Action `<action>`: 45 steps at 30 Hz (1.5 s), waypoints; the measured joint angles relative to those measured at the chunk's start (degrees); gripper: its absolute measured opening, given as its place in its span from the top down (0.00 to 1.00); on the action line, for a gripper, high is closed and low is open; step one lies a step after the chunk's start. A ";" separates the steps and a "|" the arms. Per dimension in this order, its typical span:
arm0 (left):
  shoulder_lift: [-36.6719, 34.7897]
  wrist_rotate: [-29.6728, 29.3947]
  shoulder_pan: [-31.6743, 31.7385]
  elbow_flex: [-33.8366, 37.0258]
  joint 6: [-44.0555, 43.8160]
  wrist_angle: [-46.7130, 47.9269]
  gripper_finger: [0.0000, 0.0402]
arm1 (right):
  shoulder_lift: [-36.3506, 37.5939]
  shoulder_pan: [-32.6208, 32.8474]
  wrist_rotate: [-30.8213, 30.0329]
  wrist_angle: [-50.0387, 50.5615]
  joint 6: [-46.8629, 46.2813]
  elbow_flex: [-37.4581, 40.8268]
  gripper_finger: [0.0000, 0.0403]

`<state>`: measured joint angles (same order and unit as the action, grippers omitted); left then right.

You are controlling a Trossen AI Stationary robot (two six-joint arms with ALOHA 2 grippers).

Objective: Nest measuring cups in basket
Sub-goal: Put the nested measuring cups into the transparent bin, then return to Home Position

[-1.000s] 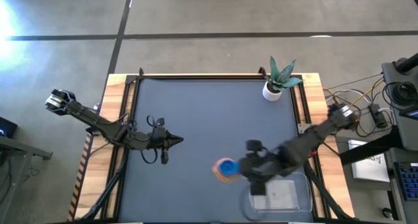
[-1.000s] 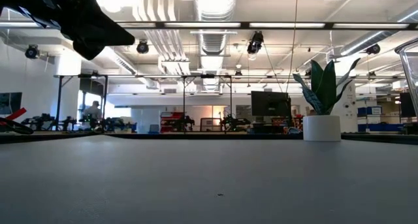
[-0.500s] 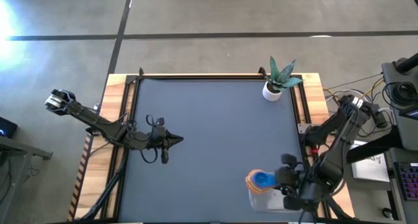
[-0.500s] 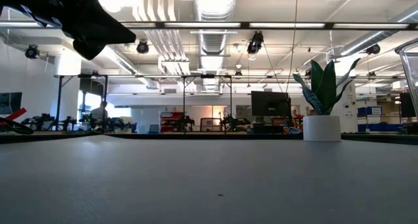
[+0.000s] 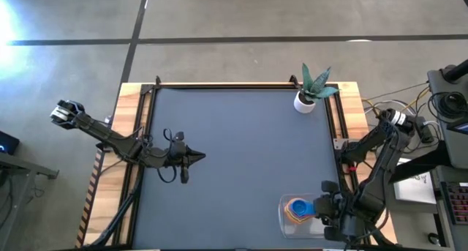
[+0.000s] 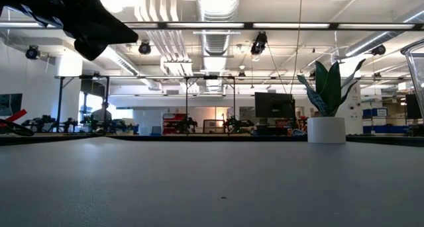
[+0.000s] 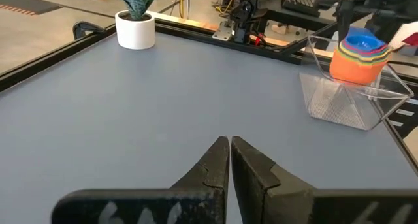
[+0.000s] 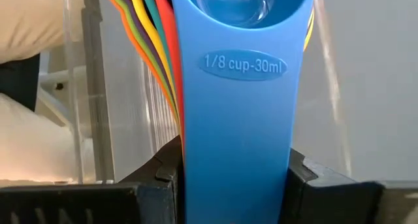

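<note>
1. Since the earlier frames, the right arm has carried the nested measuring cups [image 5: 297, 209] from the open mat toward the near right corner of the table [image 5: 241, 156]; they now sit over the basket [image 5: 287, 223], while the left arm has not shifted.
2. Taking the white plant pot [image 5: 304, 101] as landmark: the left gripper [image 5: 199, 156] hangs well to the left of it and nearer the camera side, above the bare mat, its fingers [image 7: 210, 168] pressed together on nothing.
3. Nested stack: blue on top, orange outermost, with the other colours as thin rims between; it lies well nearer than the pot, roughly below it in the high view.
4. From the left wrist view, the stack [image 7: 358, 55] shows held up at the rim of the basket [image 7: 339, 103]; it does not rest on the floor of the bin.
5. Right gripper [image 5: 327, 212], just right of the stack, is clamped on the fanned handles [image 8: 238, 119], the blue one foremost.
</note>
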<state>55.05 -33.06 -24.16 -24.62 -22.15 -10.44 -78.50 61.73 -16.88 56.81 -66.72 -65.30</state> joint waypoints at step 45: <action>4.58 3.50 0.00 0.00 -2.77 -7.42 1.00 | -2.87 -0.11 -11.98 -7.68 10.20 -6.15 0.55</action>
<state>59.62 -29.56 -24.16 -24.62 -24.92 -17.86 -81.37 61.62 -28.86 49.13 -56.53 -71.45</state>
